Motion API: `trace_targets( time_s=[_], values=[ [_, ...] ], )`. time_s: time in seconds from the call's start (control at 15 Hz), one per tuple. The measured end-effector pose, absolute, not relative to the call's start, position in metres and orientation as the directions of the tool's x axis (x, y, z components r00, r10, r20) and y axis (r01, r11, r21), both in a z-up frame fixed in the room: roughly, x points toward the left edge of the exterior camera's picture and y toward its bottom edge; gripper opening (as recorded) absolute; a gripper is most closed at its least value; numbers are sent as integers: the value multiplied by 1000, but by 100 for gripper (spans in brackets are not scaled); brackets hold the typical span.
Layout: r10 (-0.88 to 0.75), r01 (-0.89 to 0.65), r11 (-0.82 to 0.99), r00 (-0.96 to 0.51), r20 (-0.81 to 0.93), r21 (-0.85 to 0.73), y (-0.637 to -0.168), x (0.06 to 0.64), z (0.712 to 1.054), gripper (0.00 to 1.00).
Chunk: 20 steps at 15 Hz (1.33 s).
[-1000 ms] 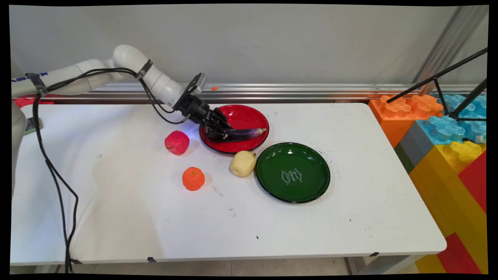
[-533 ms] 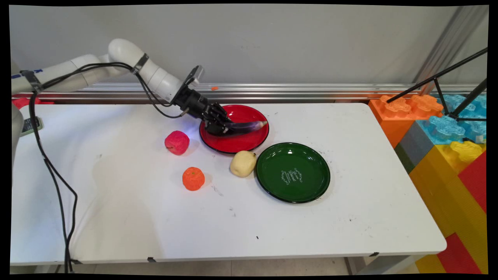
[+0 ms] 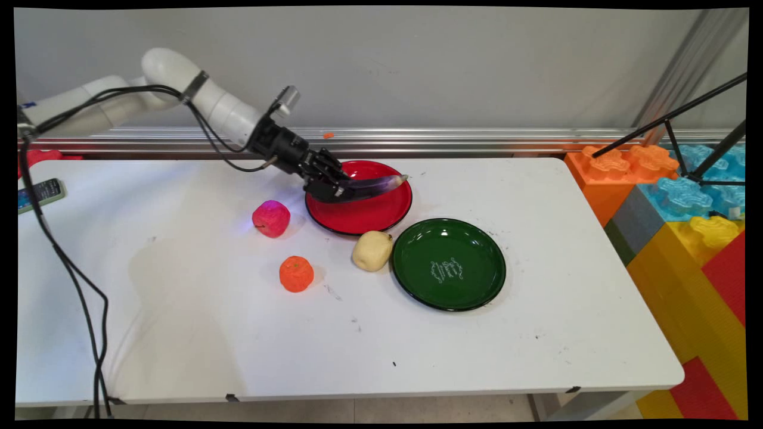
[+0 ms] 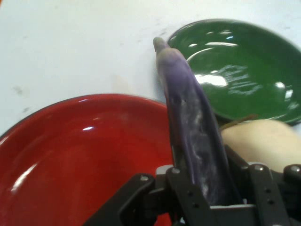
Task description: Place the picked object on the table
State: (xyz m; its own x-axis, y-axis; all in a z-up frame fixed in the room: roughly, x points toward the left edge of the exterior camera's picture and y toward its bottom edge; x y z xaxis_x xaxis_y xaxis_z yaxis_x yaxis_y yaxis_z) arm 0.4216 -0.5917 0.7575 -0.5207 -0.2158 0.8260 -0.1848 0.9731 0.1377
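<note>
My gripper is shut on the thick end of a long purple eggplant, which hangs a little above the red plate with its tip pointing right. In the hand view the eggplant runs up from between my fingers, over the red plate and toward the green plate. A pale yellow fruit shows at the right of that view.
On the table lie a red apple, an orange and the yellow fruit beside the green plate. A phone lies at the far left. Big coloured blocks stand off the table's right end.
The gripper has risen with the eggplant, which has lifted off the red plate and now tilts upward at its tip.
</note>
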Motion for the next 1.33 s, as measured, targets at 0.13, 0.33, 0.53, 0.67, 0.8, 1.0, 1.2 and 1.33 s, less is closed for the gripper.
trace_targets(
  time_s=[0.13,0.33,0.53,0.67,0.8,1.0,1.2,1.33],
  values=[
    [-209,-164,976,-510,834,144,-580,426,765,0],
    [-189,-118,982,-499,846,150,-560,433,774,0],
    [-170,-72,985,-492,854,154,-541,440,781,0],
    [-153,-32,987,-489,859,157,-524,448,785,0],
    [-140,4,987,-486,863,162,-510,455,788,0],
    [-125,50,984,-486,865,171,-490,465,791,0],
    [-117,83,980,-490,864,180,-474,473,791,0],
    [-115,95,978,-494,862,185,-467,477,790,0]
  ],
)
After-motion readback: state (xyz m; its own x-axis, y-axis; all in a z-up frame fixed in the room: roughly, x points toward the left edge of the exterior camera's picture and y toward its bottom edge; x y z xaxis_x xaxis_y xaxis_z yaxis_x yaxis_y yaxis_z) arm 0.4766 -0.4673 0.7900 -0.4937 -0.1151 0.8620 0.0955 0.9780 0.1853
